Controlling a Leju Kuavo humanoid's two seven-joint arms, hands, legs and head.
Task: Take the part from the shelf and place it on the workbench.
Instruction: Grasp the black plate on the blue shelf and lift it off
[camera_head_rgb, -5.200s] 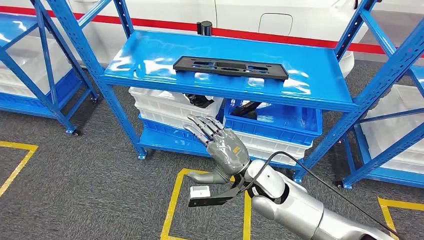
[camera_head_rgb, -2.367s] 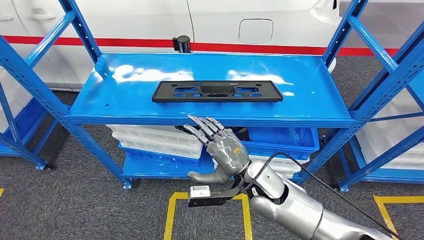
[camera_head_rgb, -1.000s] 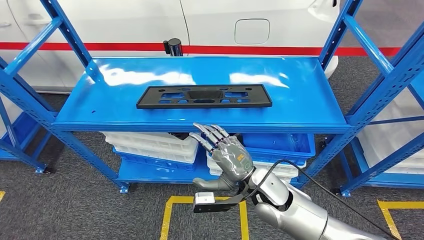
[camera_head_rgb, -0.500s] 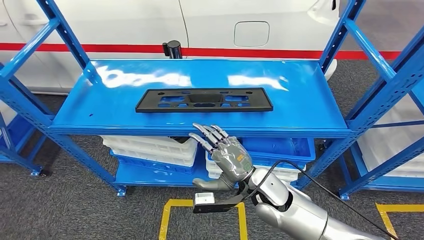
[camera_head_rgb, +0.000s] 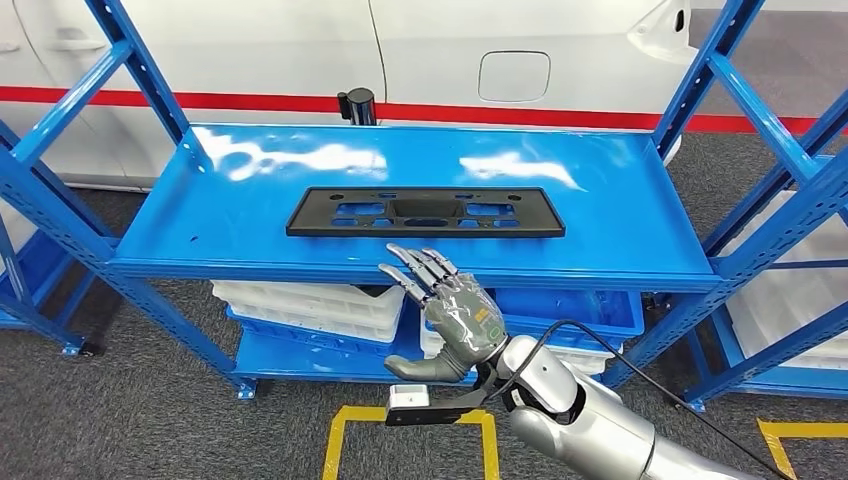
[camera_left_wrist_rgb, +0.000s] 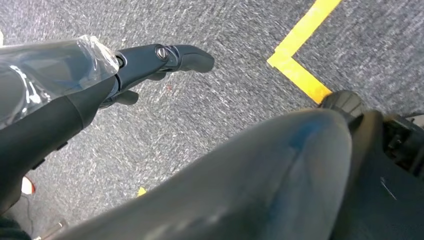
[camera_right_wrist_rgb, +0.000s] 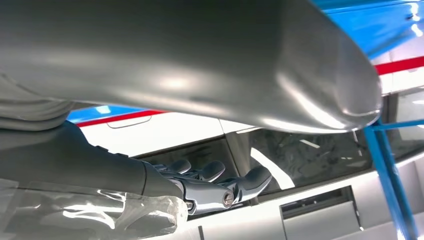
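The part (camera_head_rgb: 425, 212) is a long flat black plate with cut-outs. It lies along the middle of the blue shelf board (camera_head_rgb: 620, 220), near the front edge. My right hand (camera_head_rgb: 455, 315) is raised in front of and just below that edge, fingers spread and pointing up toward the part, holding nothing. Its fingertips (camera_head_rgb: 405, 255) stop short of the part. In the right wrist view the right hand (camera_right_wrist_rgb: 200, 187) shows against a white car. In the left wrist view my left hand (camera_left_wrist_rgb: 150, 60) hangs over grey carpet with nothing in it.
White bins (camera_head_rgb: 310, 300) and a blue bin (camera_head_rgb: 590, 305) sit on the lower shelf. A white car (camera_head_rgb: 450, 50) and a red barrier belt stand behind, with a black post (camera_head_rgb: 357, 103) at the shelf's back. Blue uprights (camera_head_rgb: 770, 210) flank the shelf. Yellow floor lines (camera_head_rgb: 345, 440) mark the carpet.
The camera has come closer and turned to face the shelf squarely, so the whole scene shifted. My right hand stays raised and empty, now nearer the shelf's front edge.
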